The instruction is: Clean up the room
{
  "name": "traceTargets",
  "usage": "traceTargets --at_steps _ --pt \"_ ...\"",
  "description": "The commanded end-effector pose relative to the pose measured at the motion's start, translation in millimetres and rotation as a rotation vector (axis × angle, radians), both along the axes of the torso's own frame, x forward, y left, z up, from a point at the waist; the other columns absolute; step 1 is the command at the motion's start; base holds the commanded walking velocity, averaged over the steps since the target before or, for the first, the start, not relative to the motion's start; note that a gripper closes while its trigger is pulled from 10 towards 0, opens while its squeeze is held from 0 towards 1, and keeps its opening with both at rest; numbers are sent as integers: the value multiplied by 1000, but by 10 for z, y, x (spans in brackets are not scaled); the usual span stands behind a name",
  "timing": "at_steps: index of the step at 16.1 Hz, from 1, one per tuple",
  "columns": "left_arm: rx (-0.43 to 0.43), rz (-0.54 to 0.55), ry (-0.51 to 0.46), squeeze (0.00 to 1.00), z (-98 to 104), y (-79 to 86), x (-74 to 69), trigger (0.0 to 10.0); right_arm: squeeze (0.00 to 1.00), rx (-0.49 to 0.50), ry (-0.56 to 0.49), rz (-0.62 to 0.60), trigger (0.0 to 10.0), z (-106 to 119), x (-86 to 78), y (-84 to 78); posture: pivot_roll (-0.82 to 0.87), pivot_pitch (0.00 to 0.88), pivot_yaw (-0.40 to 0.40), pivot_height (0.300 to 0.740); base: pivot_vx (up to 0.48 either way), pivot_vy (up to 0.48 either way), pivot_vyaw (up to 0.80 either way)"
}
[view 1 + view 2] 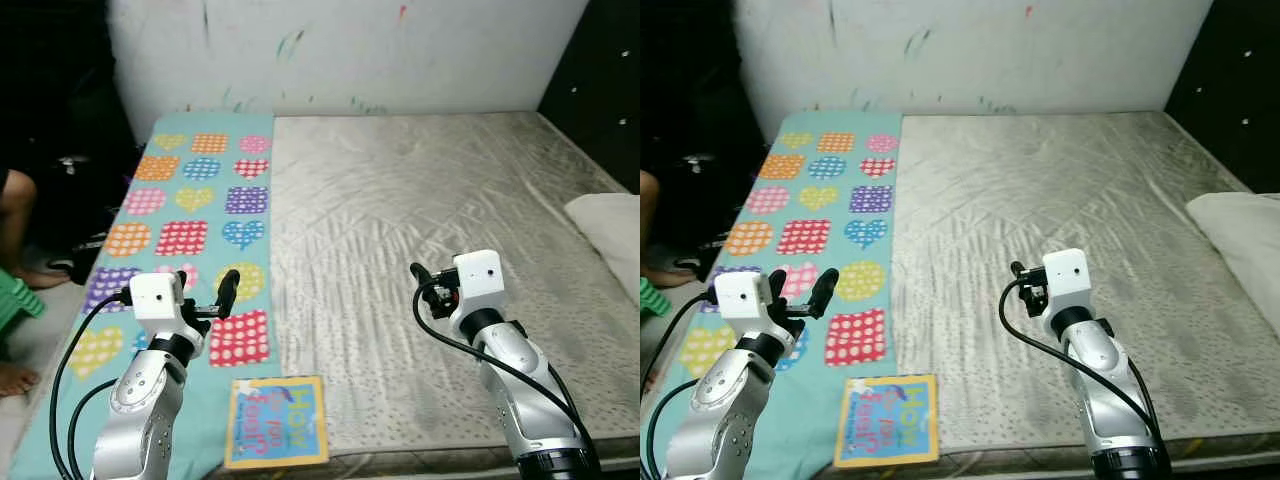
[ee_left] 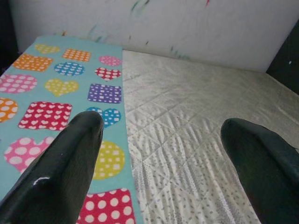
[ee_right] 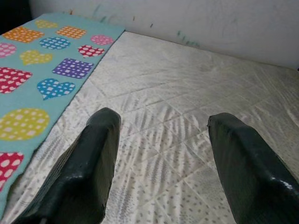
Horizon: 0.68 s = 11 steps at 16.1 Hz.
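Book (image 1: 276,435) lies on blanket (image 1: 190,200); both claws spread.

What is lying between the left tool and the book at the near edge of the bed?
Only the patterned blanket: a red dotted square separates the left tool from the book, as the left eye view shows.
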<state>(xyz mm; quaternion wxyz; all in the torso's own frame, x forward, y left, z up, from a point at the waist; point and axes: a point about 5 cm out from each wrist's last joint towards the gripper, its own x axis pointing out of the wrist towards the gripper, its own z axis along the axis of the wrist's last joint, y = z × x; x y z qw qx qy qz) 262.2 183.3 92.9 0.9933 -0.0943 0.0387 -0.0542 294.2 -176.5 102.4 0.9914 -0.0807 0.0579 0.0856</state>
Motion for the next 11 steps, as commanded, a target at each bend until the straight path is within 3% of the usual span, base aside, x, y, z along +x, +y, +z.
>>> traceTargets --at_steps 1,6,11 --pt "20 11 18 0 -12 18 14 10000 0 -1 -7 2 10000 18 6 -12 -132 0 -11 740 0 0 0" --pt "10 63 40 0 -49 97 27 10000 0 5 2 15 10000 12 50 16 -124 0 -17 740 0 0 0" --pt "7 48 37 0 -46 78 25 10000 0 3 6 19 10000 -2 45 15 -126 0 -15 740 0 480 0"
